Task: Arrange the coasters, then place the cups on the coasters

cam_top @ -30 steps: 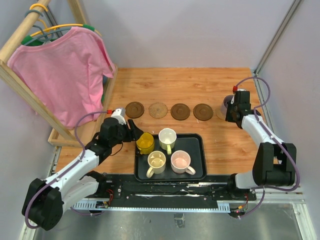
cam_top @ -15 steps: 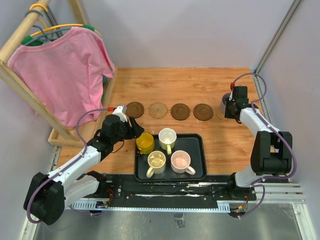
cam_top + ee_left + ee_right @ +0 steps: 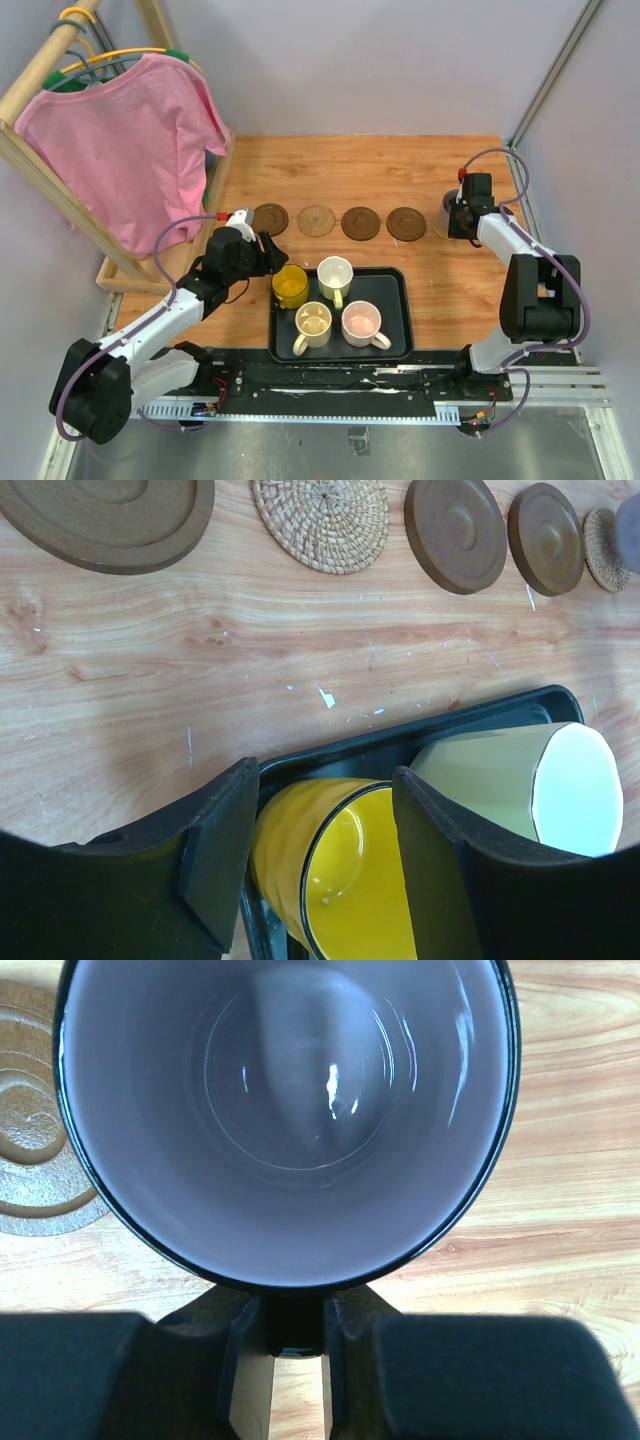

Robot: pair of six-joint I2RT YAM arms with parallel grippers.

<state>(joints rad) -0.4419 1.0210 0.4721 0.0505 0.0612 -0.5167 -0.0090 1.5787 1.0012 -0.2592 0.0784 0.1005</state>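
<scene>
The left gripper has edged toward the black tray and stands spread by the empty yellow mug in the tray's far-left corner, three other empty mugs beside it, while past the tray's far-right corner the right gripper pinches the empty grey-purple mug by its handle.

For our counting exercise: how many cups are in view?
5. In the tray: yellow cup far-left, by the open left claw; white cup far-middle; cream cup near-left; pink cup near-middle. Fifth: purple cup, in the right claw, at the coasters' right end.
</scene>
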